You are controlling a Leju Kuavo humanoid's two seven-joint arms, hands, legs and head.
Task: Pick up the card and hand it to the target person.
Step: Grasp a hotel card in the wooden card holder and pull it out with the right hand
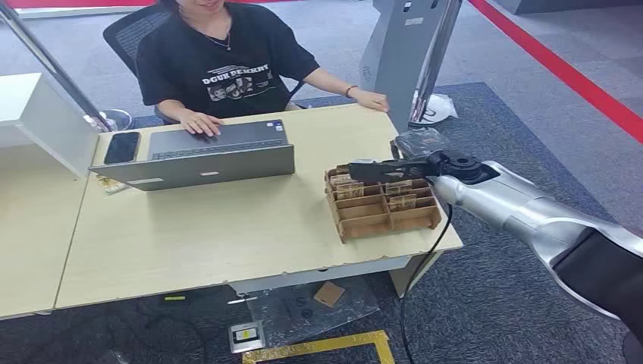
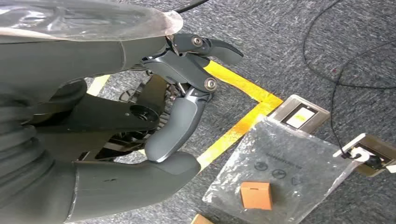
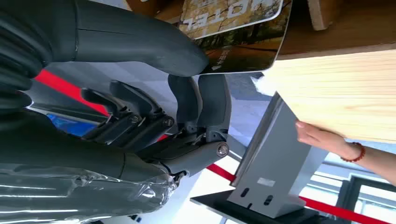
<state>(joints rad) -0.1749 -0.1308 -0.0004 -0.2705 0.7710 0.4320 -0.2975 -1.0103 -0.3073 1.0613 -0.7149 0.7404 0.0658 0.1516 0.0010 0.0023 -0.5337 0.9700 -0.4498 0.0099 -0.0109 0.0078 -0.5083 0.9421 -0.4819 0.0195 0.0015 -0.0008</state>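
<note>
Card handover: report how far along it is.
Done: the right hand has reached the wooden tray. In hand: its thumb and fingers pinch a card at the tray. Left: carrying it to the person at the laptop.

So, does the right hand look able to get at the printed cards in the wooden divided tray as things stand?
Probably yes. The right hand is already over the wooden divided tray at the desk corner, thumb against a printed card; nothing stands between them. The card is gripped.
</note>
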